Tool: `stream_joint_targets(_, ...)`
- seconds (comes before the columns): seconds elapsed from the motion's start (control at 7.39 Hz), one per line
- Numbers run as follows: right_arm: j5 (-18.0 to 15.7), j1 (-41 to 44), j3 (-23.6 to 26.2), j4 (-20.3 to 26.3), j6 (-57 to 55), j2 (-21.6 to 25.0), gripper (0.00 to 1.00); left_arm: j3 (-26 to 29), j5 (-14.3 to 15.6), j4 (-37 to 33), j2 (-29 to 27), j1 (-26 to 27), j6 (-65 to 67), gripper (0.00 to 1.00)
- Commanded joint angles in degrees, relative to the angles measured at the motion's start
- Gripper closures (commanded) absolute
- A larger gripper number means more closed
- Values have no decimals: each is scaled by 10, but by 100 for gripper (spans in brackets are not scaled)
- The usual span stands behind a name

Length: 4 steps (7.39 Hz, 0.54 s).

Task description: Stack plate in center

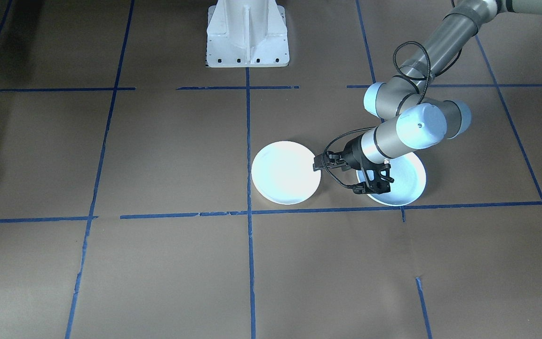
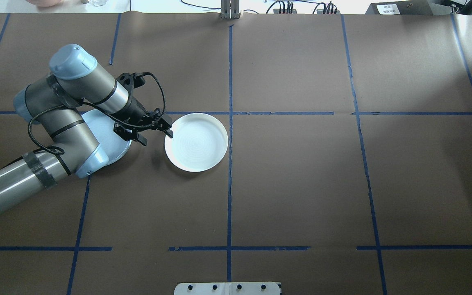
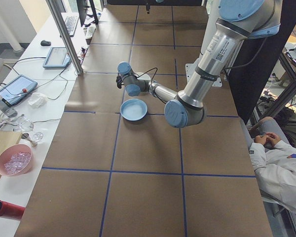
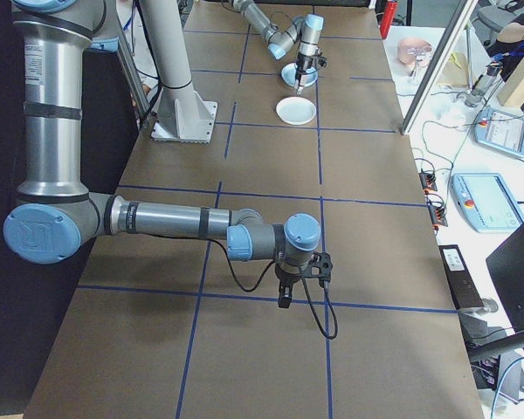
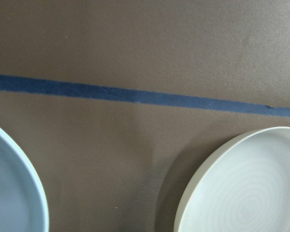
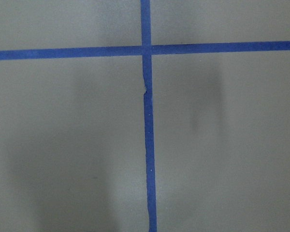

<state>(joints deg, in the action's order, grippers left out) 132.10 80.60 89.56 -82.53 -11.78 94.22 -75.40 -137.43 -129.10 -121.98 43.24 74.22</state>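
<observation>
Stacking not yet done: round white shallow centre plate lying near the desk middle, pale blue round plate apart beside it under the left arm; left tool spread, empty, at the white rim; right tool idle, state unclear

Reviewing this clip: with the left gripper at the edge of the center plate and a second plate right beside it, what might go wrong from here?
1. The left gripper sits at the rim of the center plate; a shallow bite on that low rim might slip.
2. If the fingers press sideways, they may just push the plate across the paper instead of gripping it.
3. The second plate lies under the wrist; cable or wrist could knock it.
</observation>
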Motion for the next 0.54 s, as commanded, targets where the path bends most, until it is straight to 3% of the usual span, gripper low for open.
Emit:
stream_joint_targets(0.0,0,0,0,0,0,0,0,4,15,-11,-4,-28,4,25)
stream_joint_targets(0.14,0,1,0,0,0,0,0,4,16,-15,-5,-28,4,46)
stream_joint_targets(0.27,0,1,0,0,0,0,0,4,16,-16,-4,-27,4,86)
stream_joint_targets(0.41,0,0,0,0,0,0,0,3,16,-16,-4,-25,4,100)
